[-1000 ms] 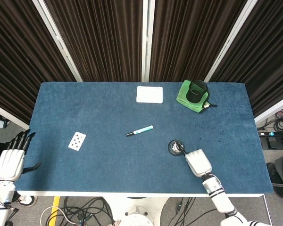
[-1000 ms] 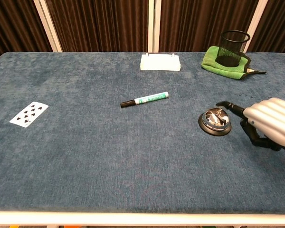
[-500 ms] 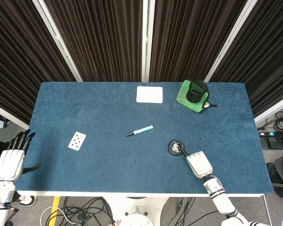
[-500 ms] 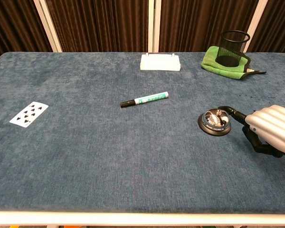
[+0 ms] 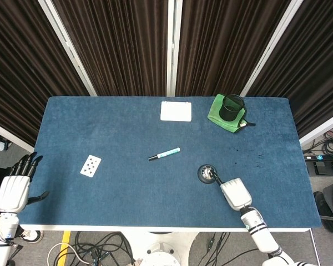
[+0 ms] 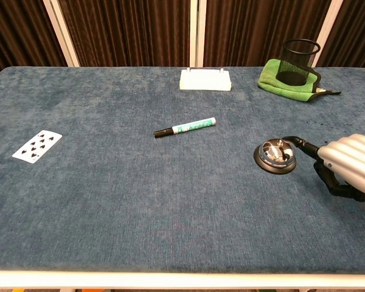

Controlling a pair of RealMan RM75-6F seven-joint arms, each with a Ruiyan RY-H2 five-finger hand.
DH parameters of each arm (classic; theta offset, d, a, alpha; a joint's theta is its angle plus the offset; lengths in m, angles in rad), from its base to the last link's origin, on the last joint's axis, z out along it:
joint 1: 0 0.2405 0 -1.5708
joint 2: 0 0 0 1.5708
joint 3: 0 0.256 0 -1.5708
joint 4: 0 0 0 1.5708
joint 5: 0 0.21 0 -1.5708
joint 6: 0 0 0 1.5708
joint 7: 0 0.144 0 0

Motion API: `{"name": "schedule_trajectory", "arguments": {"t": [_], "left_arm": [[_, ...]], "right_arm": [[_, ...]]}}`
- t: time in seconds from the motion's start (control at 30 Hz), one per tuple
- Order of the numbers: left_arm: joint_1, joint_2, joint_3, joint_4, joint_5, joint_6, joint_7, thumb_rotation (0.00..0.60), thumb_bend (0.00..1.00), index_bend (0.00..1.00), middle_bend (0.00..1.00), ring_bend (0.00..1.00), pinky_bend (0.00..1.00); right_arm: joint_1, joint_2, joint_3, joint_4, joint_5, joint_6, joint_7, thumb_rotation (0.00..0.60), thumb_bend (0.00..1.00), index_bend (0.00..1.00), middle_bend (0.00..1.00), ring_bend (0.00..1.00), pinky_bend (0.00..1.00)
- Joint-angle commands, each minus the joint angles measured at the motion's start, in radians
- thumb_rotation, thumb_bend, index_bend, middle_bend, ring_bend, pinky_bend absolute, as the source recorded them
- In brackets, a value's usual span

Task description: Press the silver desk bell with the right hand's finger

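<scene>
- 1 dark finger (image 6: pixel 299 143) of the right hand (image 6: pixel 350 163) reaches out to the top of the silver desk bell (image 6: pixel 275 155); whether the tip actually touches the dome cannot be told from either view.
- The other fingers of that hand are curled in under the palm, holding nothing.
- The bell sits on the blue table (image 5: pixel 127 188), right of centre and toward the near edge, just beside the right hand.
- The left hand (image 5: pixel 14 188) hangs off the table's left edge, fingers straight and apart, holding nothing.
- A green-and-white marker (image 6: pixel 184 128) lies near the table's middle, well apart from the bell.
- 1 playing card (image 6: pixel 37 145) lies face up on the left side.
- A white block (image 6: pixel 205 79) rests at the far edge.
- A black mesh cup (image 6: pixel 300 54) stands on a green cloth (image 6: pixel 274 79) at the far right.
</scene>
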Motion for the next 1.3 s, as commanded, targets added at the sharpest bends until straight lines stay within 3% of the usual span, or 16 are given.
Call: {"name": "schedule_trajectory", "arguments": {"t": [0.03, 0.2, 0.47, 0.7, 0.77, 0.83, 0.9, 0.97, 1.03, 1.07, 1.13, 1.3], "left_arm": [[0.0, 0.001, 0.001, -0.001, 0.0, -0.001, 0.001, 0.6, 0.03, 0.09, 0.01, 0.0, 0.16], [-0.001, 0.0, 0.0, -0.006, 0.005, 0.003, 0.006, 0.6, 0.03, 0.09, 0.01, 0.0, 0.16], [-0.003, -0.005, 0.005, -0.022, 0.01, -0.001, 0.024, 0.6, 0.03, 0.09, 0.01, 0.0, 0.16], [-0.014, -0.011, 0.006, -0.044, 0.021, -0.009, 0.052, 0.6, 0.03, 0.09, 0.01, 0.0, 0.16], [-0.016, -0.01, 0.005, -0.051, 0.023, -0.01, 0.06, 0.6, 0.03, 0.09, 0.01, 0.0, 0.16], [-0.017, -0.01, 0.005, -0.057, 0.023, -0.012, 0.067, 0.6, 0.03, 0.09, 0.01, 0.0, 0.16], [-0.018, -0.01, 0.005, -0.061, 0.021, -0.013, 0.072, 0.6, 0.03, 0.09, 0.01, 0.0, 0.16], [-0.018, -0.012, 0.005, -0.064, 0.018, -0.015, 0.074, 0.6, 0.03, 0.09, 0.01, 0.0, 0.16], [-0.018, -0.013, 0.006, -0.062, 0.017, -0.017, 0.075, 0.6, 0.03, 0.09, 0.01, 0.0, 0.16], [-0.018, -0.014, 0.007, -0.061, 0.017, -0.017, 0.074, 0.6, 0.03, 0.09, 0.01, 0.0, 0.16], [-0.017, -0.016, 0.008, -0.055, 0.016, -0.016, 0.072, 0.6, 0.03, 0.09, 0.01, 0.0, 0.16], [-0.013, -0.022, 0.01, -0.047, 0.018, -0.01, 0.068, 0.6, 0.03, 0.09, 0.01, 0.0, 0.16]], "right_arm": [[-0.001, 0.007, 0.001, -0.011, 0.0, 0.005, 0.007, 0.6, 1.0, 0.03, 0.89, 0.8, 0.73], [-0.012, 0.064, 0.03, -0.077, -0.044, 0.102, 0.055, 0.6, 1.0, 0.03, 0.89, 0.8, 0.74], [-0.094, 0.257, 0.062, -0.231, -0.115, 0.33, 0.114, 0.6, 1.0, 0.04, 0.89, 0.8, 0.74], [-0.191, 0.353, 0.087, -0.209, -0.061, 0.456, 0.154, 0.6, 1.0, 0.11, 0.88, 0.8, 0.73], [-0.204, 0.364, 0.091, -0.194, -0.024, 0.442, 0.176, 0.6, 1.0, 0.12, 0.79, 0.72, 0.69], [-0.212, 0.396, 0.082, -0.211, 0.025, 0.384, 0.212, 0.6, 0.91, 0.11, 0.64, 0.51, 0.54], [-0.214, 0.429, 0.074, -0.237, 0.058, 0.336, 0.224, 0.6, 0.7, 0.08, 0.46, 0.28, 0.34], [-0.213, 0.455, 0.071, -0.261, 0.087, 0.301, 0.207, 0.6, 0.37, 0.02, 0.18, 0.06, 0.1], [-0.216, 0.437, 0.089, -0.248, 0.064, 0.339, 0.255, 0.6, 0.11, 0.0, 0.02, 0.0, 0.0], [-0.219, 0.426, 0.093, -0.237, 0.041, 0.358, 0.308, 0.6, 0.03, 0.0, 0.0, 0.0, 0.0], [-0.226, 0.41, 0.095, -0.203, 0.006, 0.39, 0.372, 0.6, 0.0, 0.0, 0.0, 0.0, 0.0], [-0.225, 0.389, 0.088, -0.177, -0.008, 0.385, 0.335, 0.6, 0.0, 0.0, 0.0, 0.0, 0.0]]}}
